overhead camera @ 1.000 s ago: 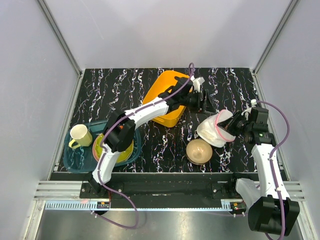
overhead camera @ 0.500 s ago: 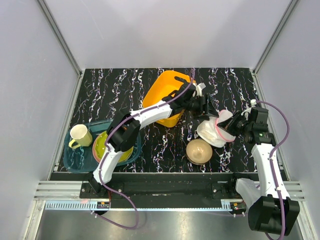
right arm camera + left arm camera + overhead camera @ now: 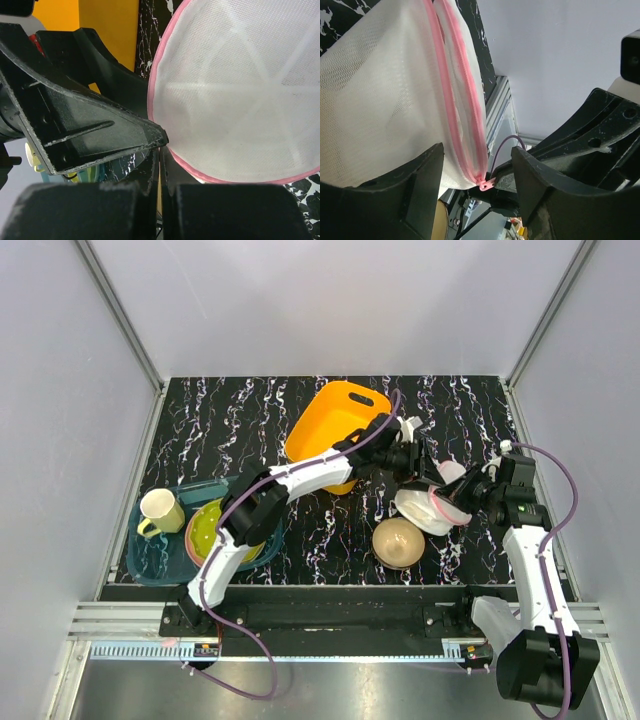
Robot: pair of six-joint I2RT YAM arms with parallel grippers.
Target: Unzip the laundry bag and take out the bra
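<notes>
Mesh laundry bag (image 3: 420,508) clamped by right fingers (image 3: 100,210); teal tray (image 3: 150,556) holds mug (image 3: 160,510).

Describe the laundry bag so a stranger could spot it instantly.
From the orange basket at the back, look right and nearer. The laundry bag is just beyond the tan bowl: soft white mesh, pink-trimmed, unlike the bowl's solid tan dome.

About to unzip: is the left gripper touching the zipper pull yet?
Apart. Left wrist view: the zipper pull sits between the left gripper's open jaws, gaps either side.
</notes>
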